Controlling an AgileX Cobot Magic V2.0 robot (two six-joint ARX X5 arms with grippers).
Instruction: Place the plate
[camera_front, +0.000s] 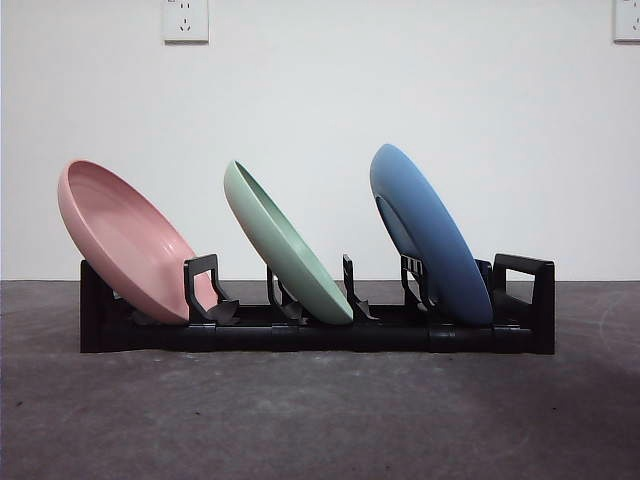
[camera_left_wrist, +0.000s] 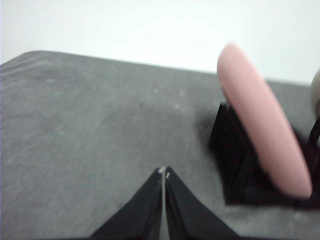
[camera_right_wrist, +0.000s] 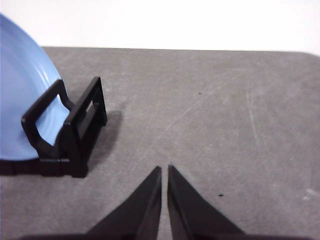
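On rack (camera_front: 515, 338): three tilted plates (camera_front: 287, 245).

I see a grey table (camera_front: 320, 420) under everything; behind the table a white wall (camera_front: 320, 100); two wall sockets (camera_front: 186, 20) sit high above it.

3 plates (camera_front: 290, 250) leaning in rack (camera_front: 320, 335) on table (camera_front: 320, 420).

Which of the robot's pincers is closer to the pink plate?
Left. The left pincer sits beside the pink plate; the right pincer is by the blue plate, at the rack's other end.
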